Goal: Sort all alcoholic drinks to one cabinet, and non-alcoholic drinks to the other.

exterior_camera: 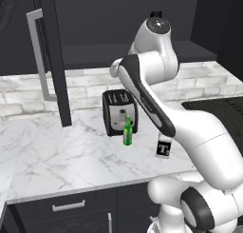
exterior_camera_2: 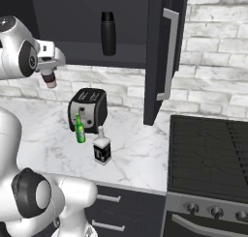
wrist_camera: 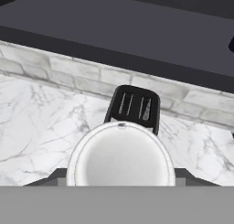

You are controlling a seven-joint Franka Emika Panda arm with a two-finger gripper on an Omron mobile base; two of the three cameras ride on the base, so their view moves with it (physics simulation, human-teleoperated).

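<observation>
**Coffee cup held aloft over the toaster**

Gripper (exterior_camera_2: 49,72) is up high, at the level of the underside of the wall cabinets, at the left of the right base view. The coffee cup (exterior_camera_2: 48,79) hangs under the hand there, white body with brown band, held well above the worktop (exterior_camera_2: 131,149). In the hand view the cup's round white lid (wrist_camera: 120,160) sits squarely between the fingers (wrist_camera: 51,177), whose dark tips flank it on both sides; fingers pinching the cup, spread to its width.

Directly below and beyond the cup: the toaster (exterior_camera_2: 87,108), black and silver, standing on the marble worktop near the brick wall.

Green beer bottle (exterior_camera_2: 79,129) upright just in front of the toaster, touching or nearly so; cannot tell which. Squat pale bottle (exterior_camera_2: 102,149) with black label and white letter stands upright nearer, a little right of the green one, apart from it.

Black flask (exterior_camera_2: 108,33) stands upright on the shelf of the open wall cabinet (exterior_camera_2: 72,50), up and right of the cup. Cabinet door (exterior_camera_2: 162,52) swung open, silver bar handle facing out. Stove (exterior_camera_2: 208,158) at right.
</observation>
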